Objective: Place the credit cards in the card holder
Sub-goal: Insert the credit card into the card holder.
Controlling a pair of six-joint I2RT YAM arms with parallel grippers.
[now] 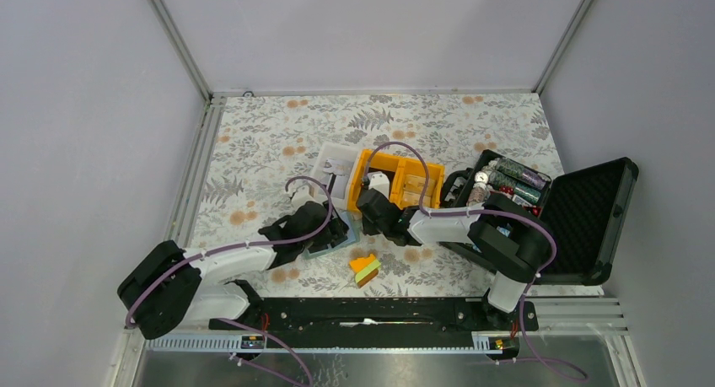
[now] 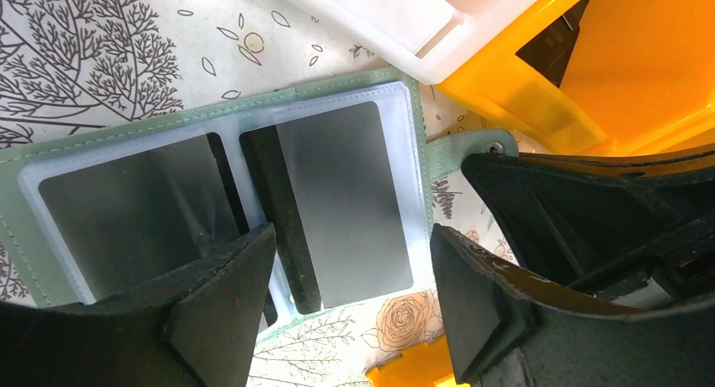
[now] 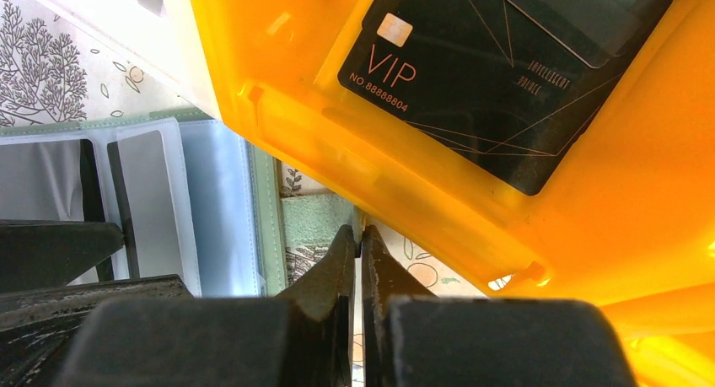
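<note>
Our left pincer (image 2: 350, 244) stands open, empty, over the grey-green bifold card holder (image 2: 438, 163); our shut right pincer (image 3: 358, 235) at three o'clock holds it by its strap.

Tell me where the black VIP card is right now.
In the right wrist view, the black VIP card lies inside the yellow bin, upper right, beyond the shut right gripper; the card holder lies left of the bin.

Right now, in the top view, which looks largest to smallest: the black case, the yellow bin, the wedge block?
1. black case, open, clearly largest
2. yellow bin
3. wedge block, clearly smallest
</note>
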